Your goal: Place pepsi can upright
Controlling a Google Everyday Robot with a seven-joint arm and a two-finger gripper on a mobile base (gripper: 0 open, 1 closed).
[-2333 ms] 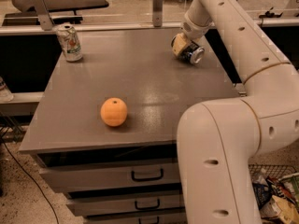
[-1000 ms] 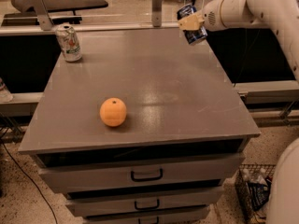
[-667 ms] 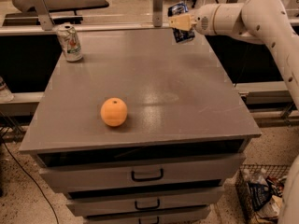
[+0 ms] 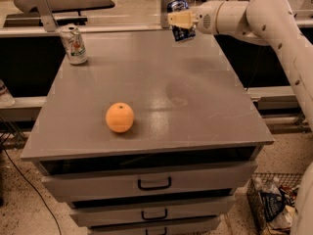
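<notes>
- The gripper is at the far side of the table, right of its middle. It sits at the end of a white arm that reaches in from the right edge of the view.
- Its pale fingers are closed across the middle of the pepsi can and clamp it from the side.
- The pepsi can is dark blue with white markings. It is held close to upright with a slight lean, one end above the fingers and the other below.
- The can's lower end shows against the back strip of the grey table top. It appears to hang clear of the surface, though contact cannot be ruled out from this angle.
- A white-and-green can stands upright at the far left corner of the table, well apart from the gripper.
- An orange rests on the near left part of the top, well apart from both cans.
- Under the top is a stack of grey drawers with dark handles.
- A wire basket holding some packaging stands on the floor at the lower right, beside the drawers.
</notes>
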